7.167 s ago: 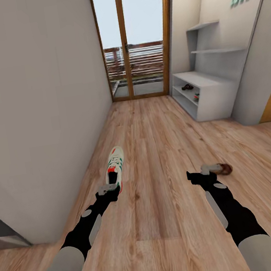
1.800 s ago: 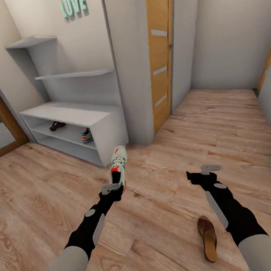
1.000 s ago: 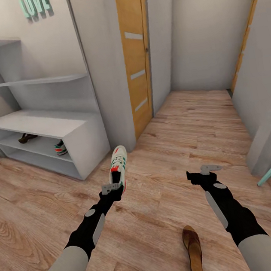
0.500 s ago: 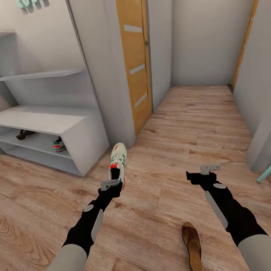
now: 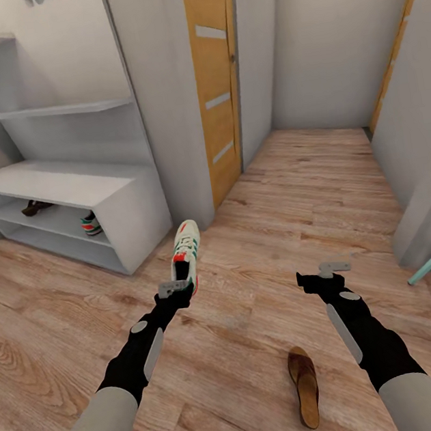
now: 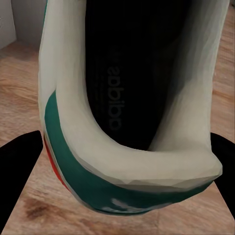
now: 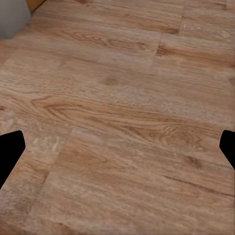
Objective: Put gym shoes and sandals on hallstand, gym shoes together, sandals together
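A narrow corridor with pale walls and a wood-panelled door, its corridor floor (image 5: 260,236) laid in light wood-grain planks, with the hallstand (image 5: 124,205) standing against the wall ahead and to the left of the left gripper

The gym shoe (image 5: 184,253) in hand is the thing the coming move turns on: the left gripper (image 5: 174,289) pinches it at the heel, so the shoe juts forward off the gripper with its toe leading and its long axis running straight away from the arm, roughly toward the near end of the hallstand. In the left wrist view the gym shoe (image 6: 127,112) sits right in front of the camera, dark opening and green stripe up close, clear of the planks below. The other gym shoe (image 5: 91,224) already rests on a lower shelf of the hallstand, further left and beyond the held one, with a sandal (image 5: 35,207) deeper along the same shelf; I judge that the carried shoe belongs beside its partner, so the toe must swing leftward into that open shelf

The second sandal (image 5: 304,386) lies on the floor behind and just inside the right gripper (image 5: 334,268), its length running front to back, nearer to the right arm than to the left. The right gripper carries nothing, its fingers spread wide over bare planks
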Robot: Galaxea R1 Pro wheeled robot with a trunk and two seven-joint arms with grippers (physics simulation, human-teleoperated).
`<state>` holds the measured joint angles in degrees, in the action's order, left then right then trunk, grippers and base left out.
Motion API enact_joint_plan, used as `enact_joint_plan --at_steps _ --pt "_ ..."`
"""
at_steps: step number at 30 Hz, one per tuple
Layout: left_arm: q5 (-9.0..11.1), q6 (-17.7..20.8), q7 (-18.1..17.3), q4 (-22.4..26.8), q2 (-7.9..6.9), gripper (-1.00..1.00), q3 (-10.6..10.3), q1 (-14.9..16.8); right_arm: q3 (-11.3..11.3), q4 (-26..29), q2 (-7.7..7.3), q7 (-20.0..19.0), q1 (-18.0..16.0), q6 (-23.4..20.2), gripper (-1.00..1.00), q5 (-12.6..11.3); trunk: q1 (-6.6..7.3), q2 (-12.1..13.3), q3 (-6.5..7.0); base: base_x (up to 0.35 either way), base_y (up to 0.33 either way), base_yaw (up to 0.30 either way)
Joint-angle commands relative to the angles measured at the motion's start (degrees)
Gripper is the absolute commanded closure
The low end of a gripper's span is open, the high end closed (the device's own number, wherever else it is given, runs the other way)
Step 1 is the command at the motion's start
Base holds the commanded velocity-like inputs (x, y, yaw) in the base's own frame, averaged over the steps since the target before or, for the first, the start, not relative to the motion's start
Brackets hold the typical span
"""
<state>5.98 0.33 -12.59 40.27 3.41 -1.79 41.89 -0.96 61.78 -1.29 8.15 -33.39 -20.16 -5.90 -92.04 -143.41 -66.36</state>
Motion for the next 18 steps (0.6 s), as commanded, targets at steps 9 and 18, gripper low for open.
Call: enact_joint_plan --at_steps 9,18 --pt "0.61 0.1 -0.07 -0.08 0.07 1.0 -0.19 0.0 0.08 0.09 -0.02 0.38 -0.01 -0.23 -1.0 -0.6 0.01 -0.02 0.12 -0.224 0.0 -0.178" --pt "0.63 0.11 -0.07 -0.1 0.1 1.0 -0.14 0.02 0.08 0.09 -0.03 0.38 -0.01 -0.23 -1.0 -0.6 0.01 -0.02 0.16 -0.125 0.0 -0.043"
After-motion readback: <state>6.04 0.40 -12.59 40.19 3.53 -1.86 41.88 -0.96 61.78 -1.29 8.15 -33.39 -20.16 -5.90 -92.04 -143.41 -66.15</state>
